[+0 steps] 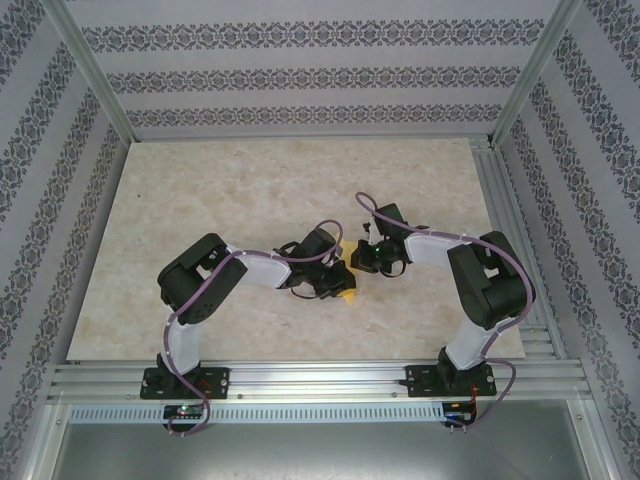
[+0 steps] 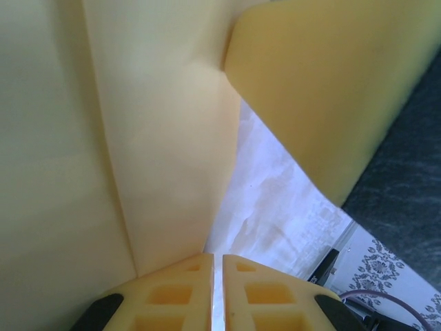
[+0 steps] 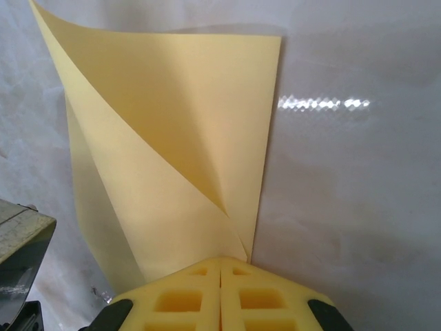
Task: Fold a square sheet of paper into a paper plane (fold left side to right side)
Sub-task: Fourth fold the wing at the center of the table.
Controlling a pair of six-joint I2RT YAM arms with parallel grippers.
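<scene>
Left hand (image 2: pixel 219 265): jaws slightly open, beside an edge of the square sheet of paper (image 3: pixel 172 138), lifted and curled over the counter (image 1: pixel 250 190) centre. Right hand (image 3: pixel 220 265): shut on its near corner. Step, by my reading: the left-to-right fold. Next needs edges matched, then a pressed crease

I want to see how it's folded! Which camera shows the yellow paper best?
The right wrist view: most of the yellow paper shows, with its folded-over flap and edges clear. The left wrist view is too close to see its shape. The top view gives a small, far-off yellow patch.
</scene>
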